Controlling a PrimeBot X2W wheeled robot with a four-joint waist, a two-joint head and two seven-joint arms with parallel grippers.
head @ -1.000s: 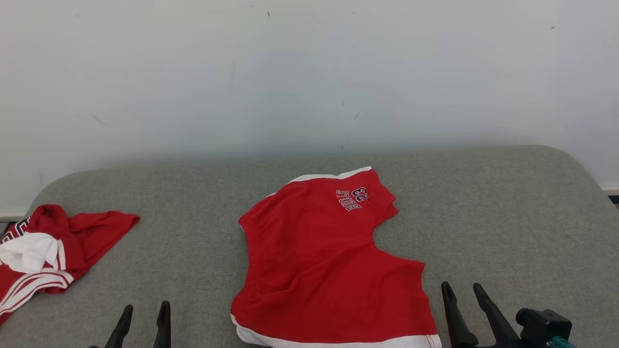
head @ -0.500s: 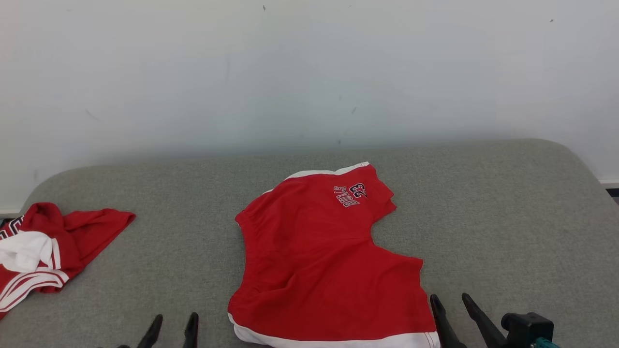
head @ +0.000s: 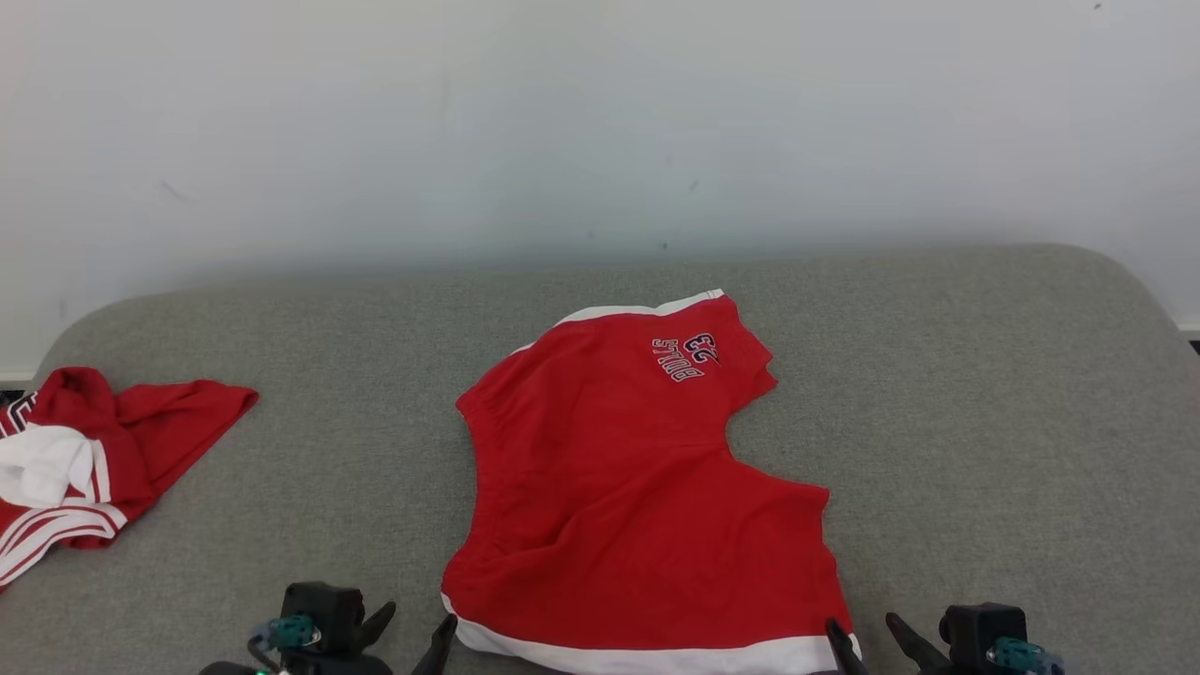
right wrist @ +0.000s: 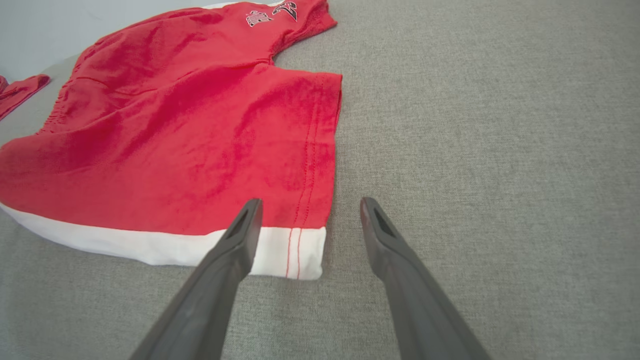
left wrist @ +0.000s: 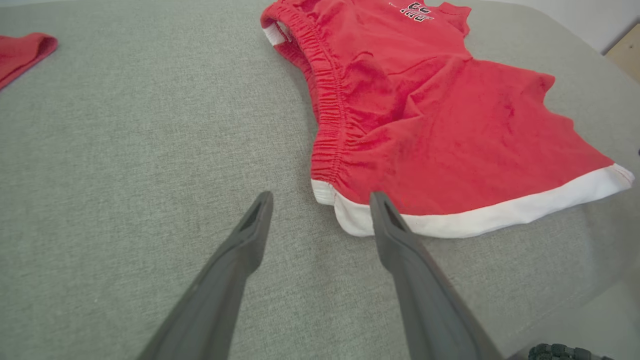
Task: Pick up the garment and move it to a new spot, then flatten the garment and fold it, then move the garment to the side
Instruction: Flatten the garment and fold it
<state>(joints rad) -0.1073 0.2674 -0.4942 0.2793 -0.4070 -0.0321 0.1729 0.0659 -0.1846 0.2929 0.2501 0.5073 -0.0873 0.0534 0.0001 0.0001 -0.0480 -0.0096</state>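
The garment [head: 637, 487] is a pair of red shorts with white trim and dark lettering, lying flat in the middle of the grey padded table [head: 984, 422]. My left gripper [head: 419, 621] stands open at its near left corner. In the left wrist view the gripper [left wrist: 321, 197] straddles the white corner of the garment [left wrist: 425, 125] by the elastic waistband, without holding it. My right gripper [head: 862, 626] is open at the near right corner. In the right wrist view that gripper [right wrist: 311, 205] straddles the white hem corner of the garment [right wrist: 175, 125].
A second red and white garment [head: 84, 459] lies crumpled at the table's left edge, and shows as a red garment corner [left wrist: 22, 52] in the left wrist view. A pale wall [head: 600, 141] rises behind the table. The table's near edge [left wrist: 600, 300] runs close behind the grippers.
Both grippers have moved inward to the garment's near corners, the left one well to the right. The head view has shifted a little. The garment lies as before.
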